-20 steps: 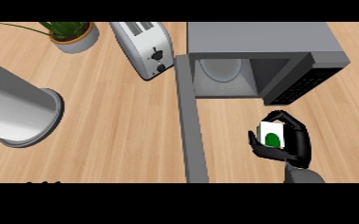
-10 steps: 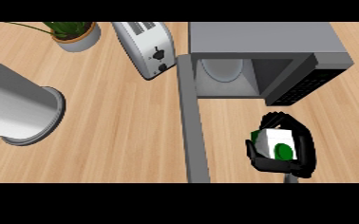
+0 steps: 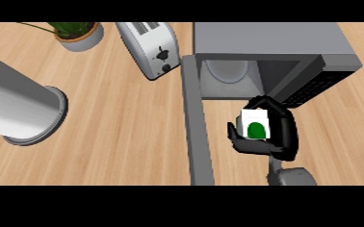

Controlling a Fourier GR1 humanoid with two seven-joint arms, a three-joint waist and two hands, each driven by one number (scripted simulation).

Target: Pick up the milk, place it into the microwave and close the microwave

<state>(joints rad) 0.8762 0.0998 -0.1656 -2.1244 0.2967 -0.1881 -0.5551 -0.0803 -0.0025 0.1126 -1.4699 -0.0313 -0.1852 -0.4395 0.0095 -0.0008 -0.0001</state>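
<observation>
Black fingers of the right hand [image 3: 274, 139] curl around the white milk [image 3: 255, 124] carton with its green mark, held just before the microwave [image 3: 270, 45] opening. Its door [image 3: 197, 125] stands open, toaster [image 3: 149, 50] and potted plant [image 3: 74, 32] beyond.

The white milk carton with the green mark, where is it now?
In the head view, the white milk carton with the green mark sits right of centre, held in the black right hand, just before the open grey microwave.
</observation>
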